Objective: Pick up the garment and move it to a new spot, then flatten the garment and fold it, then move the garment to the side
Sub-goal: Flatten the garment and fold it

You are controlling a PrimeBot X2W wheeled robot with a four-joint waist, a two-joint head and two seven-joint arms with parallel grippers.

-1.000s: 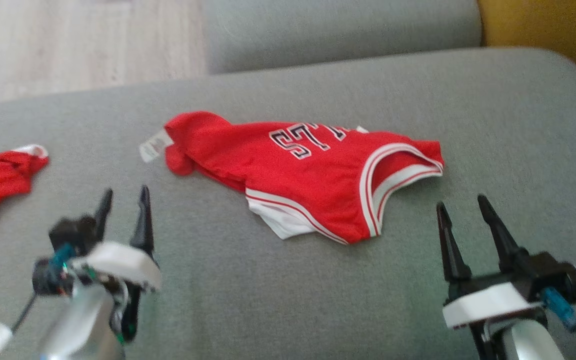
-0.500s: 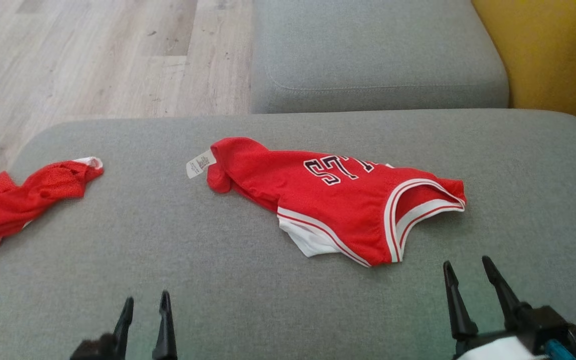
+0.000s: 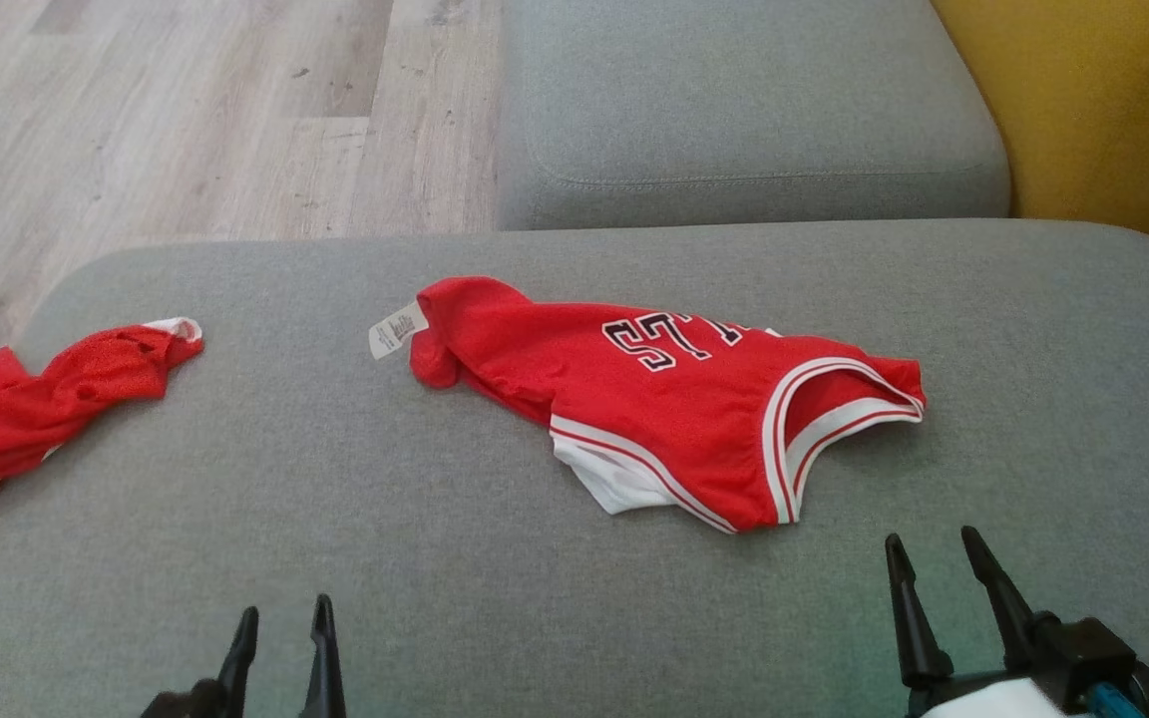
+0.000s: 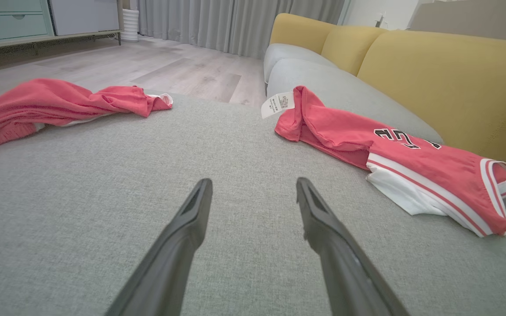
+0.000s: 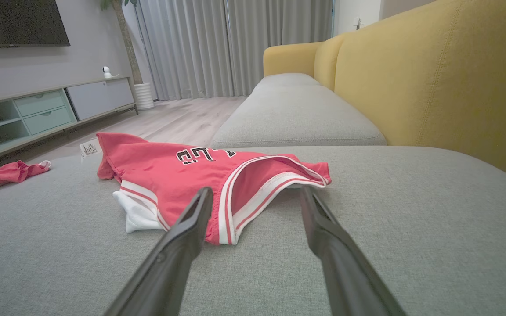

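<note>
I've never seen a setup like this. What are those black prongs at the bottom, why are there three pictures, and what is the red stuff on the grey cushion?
This is a wheeled robot with two arms. One picture comes from a camera on its head, looking down. The other two come from cameras on its wrists, each looking along that arm's own two dark fingers. Those prongs are its hands: the left gripper and the right gripper. Both are open and hold nothing. In front of them is a grey sofa seat. On it lies a red jersey with white trim and a white label. It is rumpled rather than flat, and lies just ahead of the right gripper. A second red garment lies bunched at the far left. Beyond are a wooden floor and a yellow backrest.
</note>
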